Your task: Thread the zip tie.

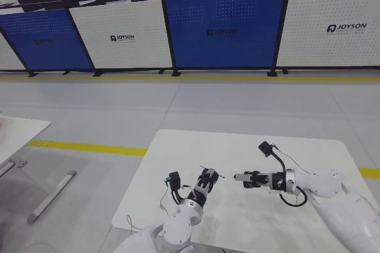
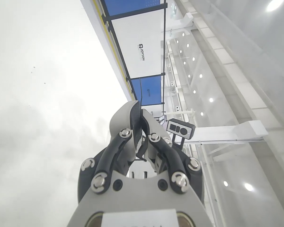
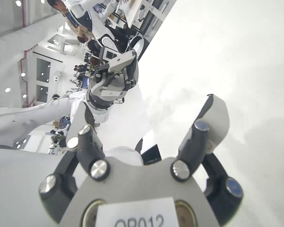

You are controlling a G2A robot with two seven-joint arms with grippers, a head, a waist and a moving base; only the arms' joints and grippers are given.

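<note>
A thin black zip tie (image 1: 215, 173) is pinched in my left gripper (image 1: 208, 178), which hovers over the near middle of the white table (image 1: 253, 145). In the left wrist view the left gripper (image 2: 139, 106) is shut on the zip tie (image 2: 140, 90), whose strap sticks out past the fingertips. My right gripper (image 1: 239, 178) faces it from the right, a short gap away. In the right wrist view the right gripper (image 3: 146, 109) stands open, nothing between its fingers (image 3: 215, 112), with the left gripper (image 3: 113, 79) farther off ahead.
The table's left edge (image 1: 139, 177) lies close to the left arm. A second table (image 1: 12, 136) stands at the far left on the floor. Blue and white partition panels (image 1: 221, 31) line the back behind a yellow floor line.
</note>
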